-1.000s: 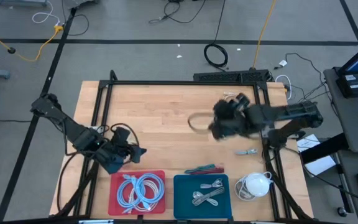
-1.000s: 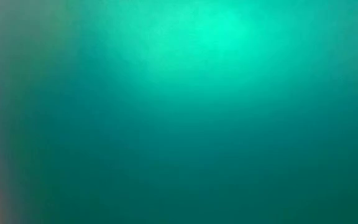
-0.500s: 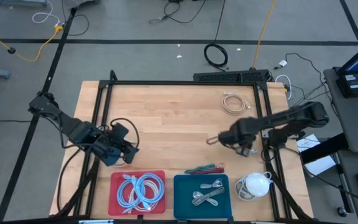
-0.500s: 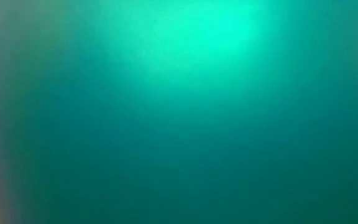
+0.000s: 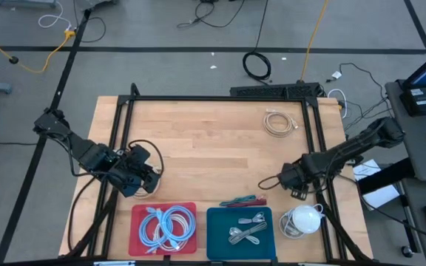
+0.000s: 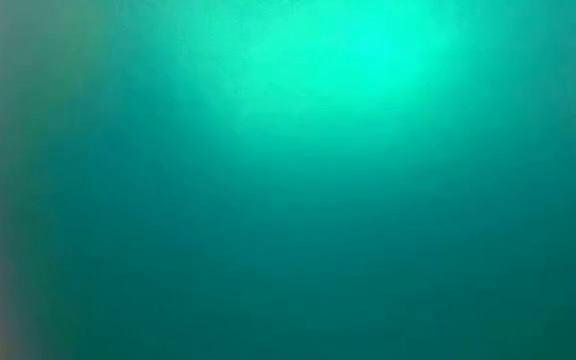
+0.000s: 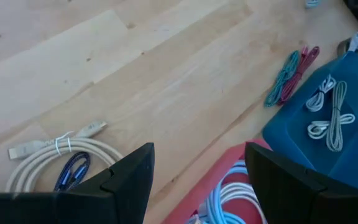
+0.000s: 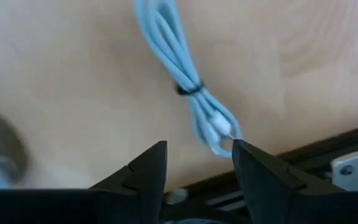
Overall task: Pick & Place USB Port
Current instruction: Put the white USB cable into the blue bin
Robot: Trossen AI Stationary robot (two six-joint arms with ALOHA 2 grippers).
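A small light-blue USB cable (image 8: 182, 74), tied in the middle with a dark band, lies flat on the wooden table near its right rail. My right gripper (image 8: 197, 163) (image 5: 293, 182) hangs over it, pointing down, open. The cable's white plug end (image 8: 221, 132) lies just ahead of the fingertips. My left gripper (image 7: 197, 180) (image 5: 146, 181) is open above the table's left side, near a white cable coil (image 7: 55, 158). The low view shows only a teal blur.
A red tray (image 5: 140, 214) of light-blue cables and a blue tray (image 5: 217, 218) of grey cables stand at the near edge. A teal cable (image 5: 244, 200) and a dark red one lie beside them. A white coil (image 5: 276, 122) is at the far right, and a white object (image 5: 303, 219) at the near right.
My right gripper has come down from mid-table toward the near right, tipping until it points down, and now hangs over the small light-blue cable, which has stayed where it was.
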